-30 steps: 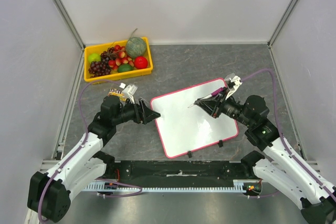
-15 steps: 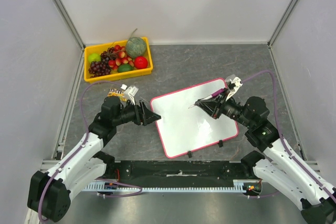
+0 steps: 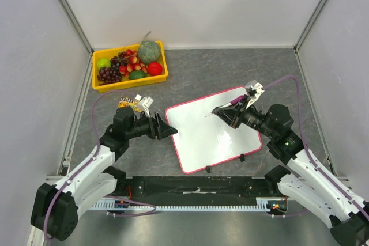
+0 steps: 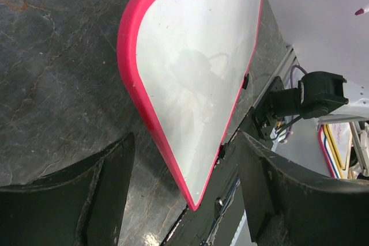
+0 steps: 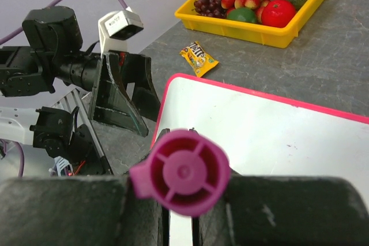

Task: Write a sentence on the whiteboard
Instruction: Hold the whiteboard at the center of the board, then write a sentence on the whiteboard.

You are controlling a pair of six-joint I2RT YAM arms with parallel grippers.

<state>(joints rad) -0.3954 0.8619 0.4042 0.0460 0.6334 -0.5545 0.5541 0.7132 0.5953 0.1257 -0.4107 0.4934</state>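
The rectangular glossy white whiteboard with the thin pink-red rim (image 3: 202, 139) lies flat on the grey stone-patterned table (image 3: 230, 67), slightly toward 3 o'clock from centre. It is turned so that its far left corner points to about 10 o'clock. Its face is plain white with soft glare. Its near edge, with two small black feet, runs close to the black strip along the table's 6 o'clock side.

The left gripper (image 3: 166, 128) sits at the board's 9 o'clock edge with its jaws spread wide. In the left wrist view the pink rim runs up between the two dark fingers. Whether either finger touches the rim cannot be told.

The right gripper (image 3: 232, 114) reaches in from 3 o'clock. Its jaws are clamped on a slim magenta marker pen (image 3: 228, 106) that points toward 9 o'clock over the board's far half. Whether the tip touches the surface cannot be told.

A yellow plastic tray of fruit (image 3: 130, 86) stands in the 10 o'clock corner, well apart from the board. A small yellow candy packet (image 3: 128, 103) lies between the tray and the left arm. Bare table lies at 12 to 1 o'clock of the board, up to the back wall.
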